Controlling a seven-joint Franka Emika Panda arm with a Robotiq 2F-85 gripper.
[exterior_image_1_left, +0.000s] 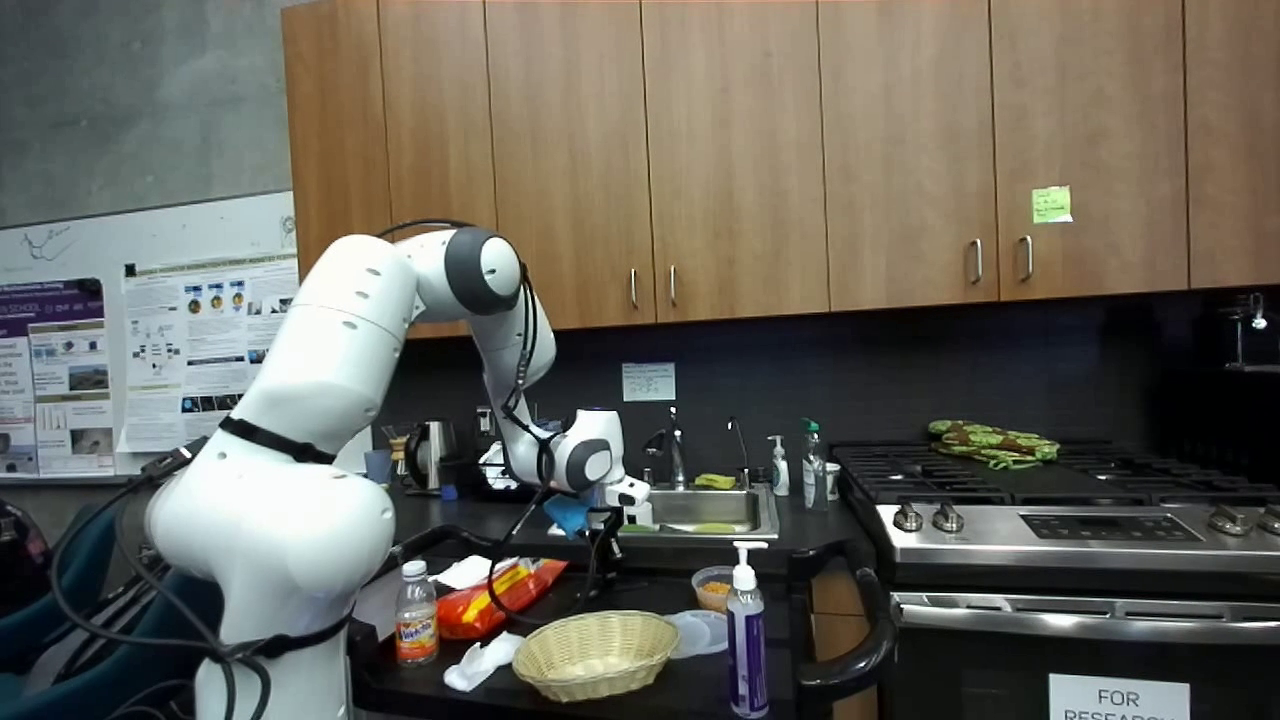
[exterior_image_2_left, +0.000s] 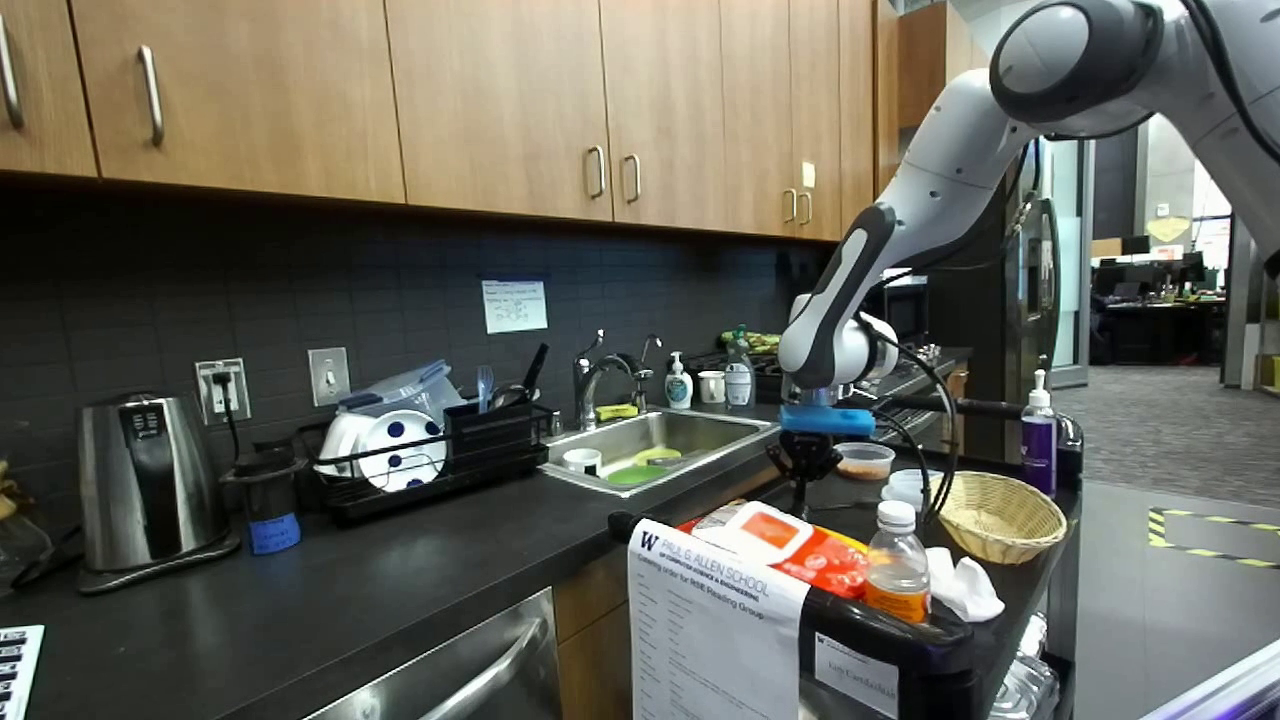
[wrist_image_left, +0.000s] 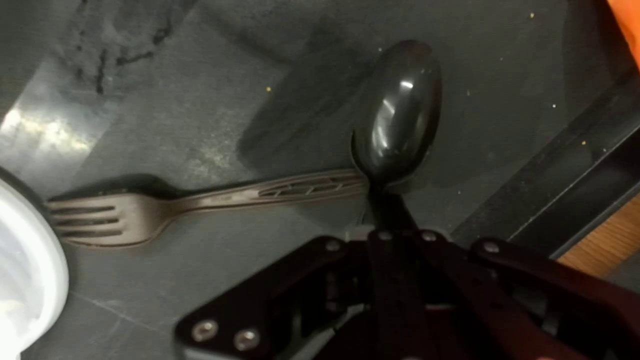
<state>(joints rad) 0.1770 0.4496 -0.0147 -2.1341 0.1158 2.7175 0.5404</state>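
A black spoon, bowl outward, fills the upper middle of the wrist view. My gripper is shut on its neck; the handle behind is lost among the dark fingers. A brown fork lies flat on the dark cart top, its handle end passing beneath the spoon. The spoon's broad shadow falls well to its left. In an exterior view the gripper points straight down behind a red and orange bag; the spoon cannot be made out there.
A white-rimmed container stands beyond the fork's tines. Also on the cart are a wicker basket, a small bottle, a crumpled napkin, a tub with orange food and a purple pump bottle. A sink lies behind.
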